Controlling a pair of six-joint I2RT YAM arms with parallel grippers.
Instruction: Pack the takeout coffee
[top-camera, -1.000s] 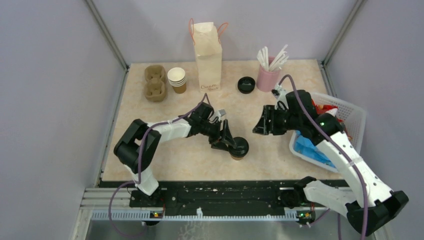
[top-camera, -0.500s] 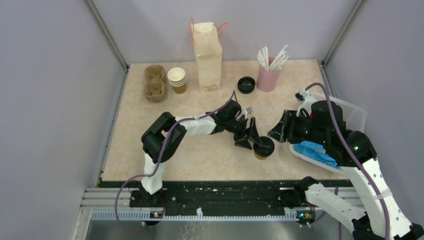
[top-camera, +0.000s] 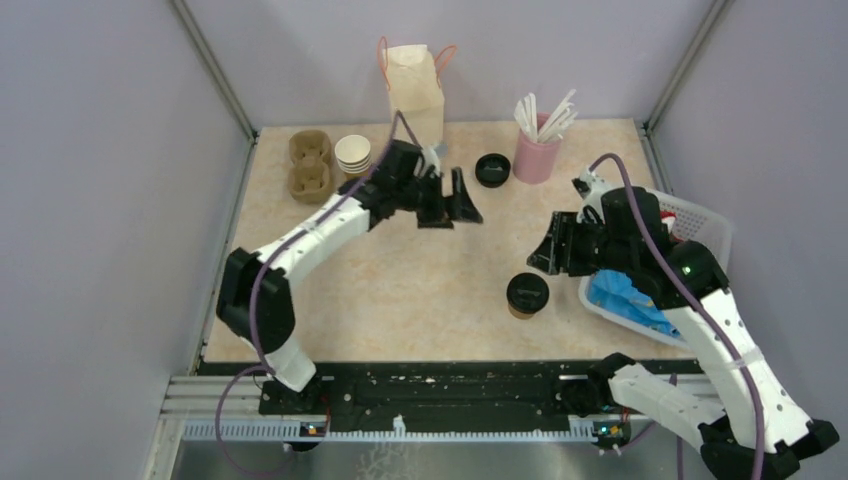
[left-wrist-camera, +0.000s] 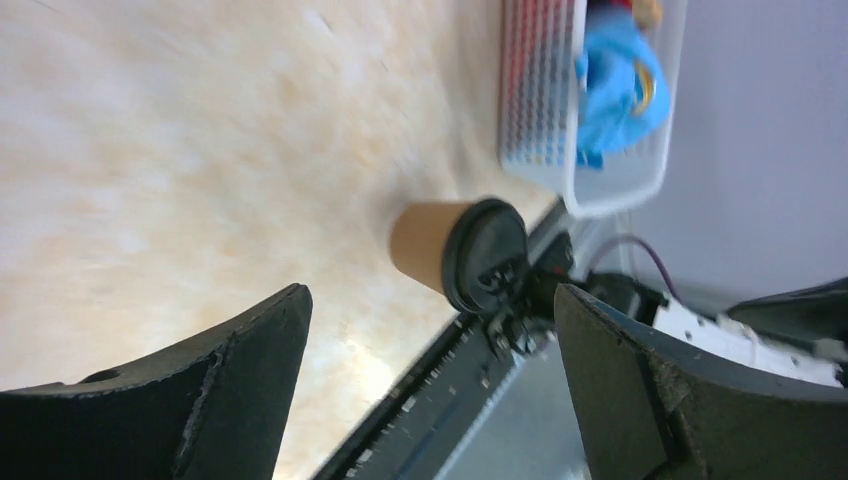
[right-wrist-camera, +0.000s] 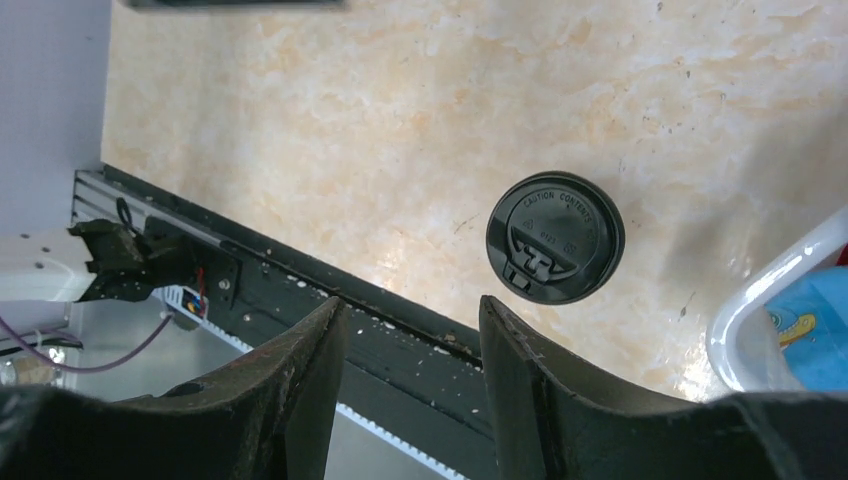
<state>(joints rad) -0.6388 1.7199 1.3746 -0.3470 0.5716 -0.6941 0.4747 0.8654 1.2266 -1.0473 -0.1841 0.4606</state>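
The takeout coffee (top-camera: 527, 294), a brown paper cup with a black lid, stands alone on the table near its front edge, just left of the white basket (top-camera: 706, 226). It also shows in the left wrist view (left-wrist-camera: 462, 253) and in the right wrist view (right-wrist-camera: 555, 237). My left gripper (top-camera: 456, 207) is open and empty, raised near the paper bag (top-camera: 414, 95) at the back. My right gripper (top-camera: 548, 256) is open and empty, just up and right of the coffee, not touching it.
A stack of lidless cups (top-camera: 353, 157) and a cardboard cup carrier (top-camera: 310, 166) sit at the back left. A loose black lid (top-camera: 491, 169) and a pink straw holder (top-camera: 537, 152) are at the back right. The basket holds blue and red packets.
My left gripper let go of the coffee near the basket and swung back up towards the paper bag. My right gripper shifted slightly right and up beside the coffee.
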